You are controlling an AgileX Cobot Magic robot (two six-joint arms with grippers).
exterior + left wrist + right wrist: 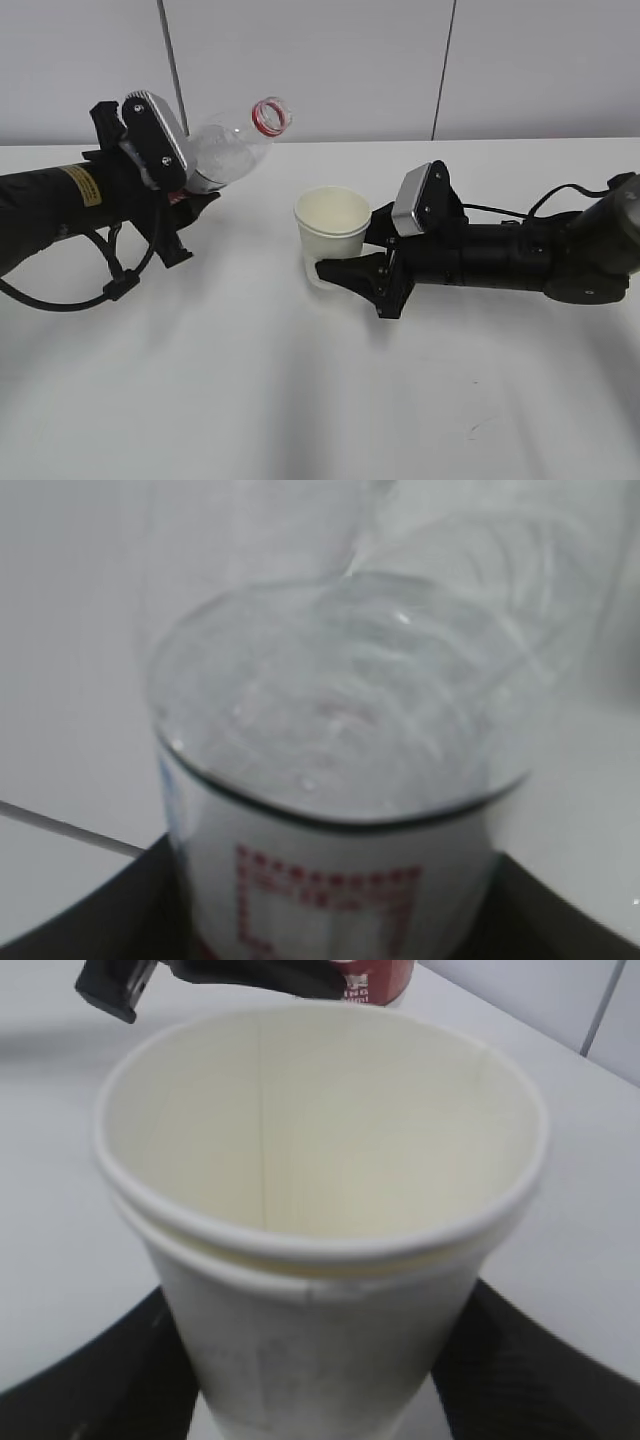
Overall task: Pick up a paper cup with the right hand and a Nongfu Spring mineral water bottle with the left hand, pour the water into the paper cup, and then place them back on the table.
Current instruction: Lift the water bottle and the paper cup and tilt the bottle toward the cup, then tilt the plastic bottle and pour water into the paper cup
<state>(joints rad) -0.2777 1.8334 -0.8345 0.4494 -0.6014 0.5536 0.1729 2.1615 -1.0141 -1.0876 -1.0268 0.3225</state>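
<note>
The clear Nongfu Spring mineral water bottle (228,152) hangs tilted, its uncapped red-ringed mouth up and to the right, left of and above the paper cup (333,222). My left hand (188,192) is shut on its lower body. In the left wrist view the bottle (330,730) fills the frame between the left hand's (330,925) black fingers (90,920). The white paper cup stands upright with my right hand (346,244) shut around its wall. From the right wrist the cup (320,1160) looks empty and shows a double rim, held by the right hand (315,1385).
The white table (300,400) spreads wide in front of both arms, with a grey panelled wall behind. The bottle's red label (376,978) and a black left finger (115,985) show beyond the cup in the right wrist view.
</note>
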